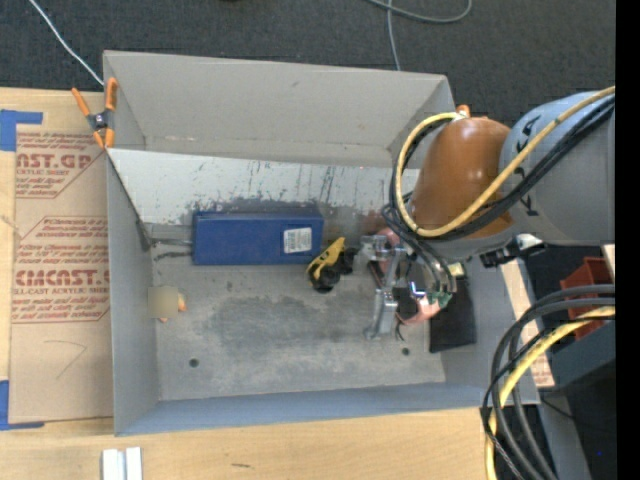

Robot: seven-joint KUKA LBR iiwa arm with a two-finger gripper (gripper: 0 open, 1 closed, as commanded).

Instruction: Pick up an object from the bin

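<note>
- My end effector (pixel 383 313) hangs low over a pinkish item and a black item in the bin (pixel 250 333), beside the small yellow-black item (pixel 326 264); open/shut: can't tell.
- Blue box (pixel 257 238) lies flush vs. back wall, prob. harder to grab.

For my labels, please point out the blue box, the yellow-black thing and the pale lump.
blue box (pixel 245 238): camera view, middle of its top face.
yellow-black thing (pixel 326 256): camera view, its yellow part.
pale lump (pixel 163 301): camera view, its middle.

We read red print on the cardboard (pixel 50 228) left of the bin (pixel 130 298): "CELL-CAST ACRYLIC SHEET". The white label (pixel 298 239) on the blue box (pixel 240 240) we cannot read.
</note>
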